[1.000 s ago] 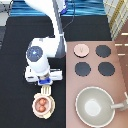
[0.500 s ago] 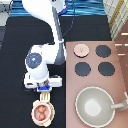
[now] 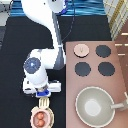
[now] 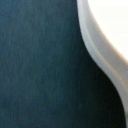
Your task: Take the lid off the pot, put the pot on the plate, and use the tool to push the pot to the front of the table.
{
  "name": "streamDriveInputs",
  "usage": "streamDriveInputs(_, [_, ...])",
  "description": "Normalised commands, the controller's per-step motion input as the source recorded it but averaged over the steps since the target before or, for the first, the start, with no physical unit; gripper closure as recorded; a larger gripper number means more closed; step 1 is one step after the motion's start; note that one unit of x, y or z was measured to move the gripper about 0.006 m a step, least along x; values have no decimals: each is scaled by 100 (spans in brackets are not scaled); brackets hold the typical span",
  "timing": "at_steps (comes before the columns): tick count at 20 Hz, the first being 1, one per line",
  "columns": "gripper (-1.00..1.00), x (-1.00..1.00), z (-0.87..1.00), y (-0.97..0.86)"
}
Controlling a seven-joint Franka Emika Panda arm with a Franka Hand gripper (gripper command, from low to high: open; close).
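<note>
Gripper [image 3: 43, 96], clamped on the tool [image 3: 44, 102], presses behind the pot [image 3: 40, 118] on the plate [image 3: 48, 121]; an off-centre shove could spin it aside.

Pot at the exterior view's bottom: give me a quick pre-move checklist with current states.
1. Lid off the pot: ok, it lies on the stove, over a burner.
2. Pot on the plate: ok, plate rim shows around it.
3. Tool at the pot: ok, its head sits just above the pot's rim.
4. Gripper over the tool's handle: ok.
5. Gripper's hold on the tool: ok.
6. Pot near the table front edge: ok, close to the bottom.
</note>
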Motion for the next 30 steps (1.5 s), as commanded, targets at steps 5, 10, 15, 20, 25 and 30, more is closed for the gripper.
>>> streamDriveInputs(5, [100, -93, 57, 31])
streamDriveInputs(10, [100, -100, 57, 39])
streamDriveInputs(15, [100, -100, 35, 17])
streamDriveInputs(20, [100, -100, 8, 0])
streamDriveInputs(25, [100, -93, -21, -10])
streamDriveInputs(30, [100, -95, -64, 7])
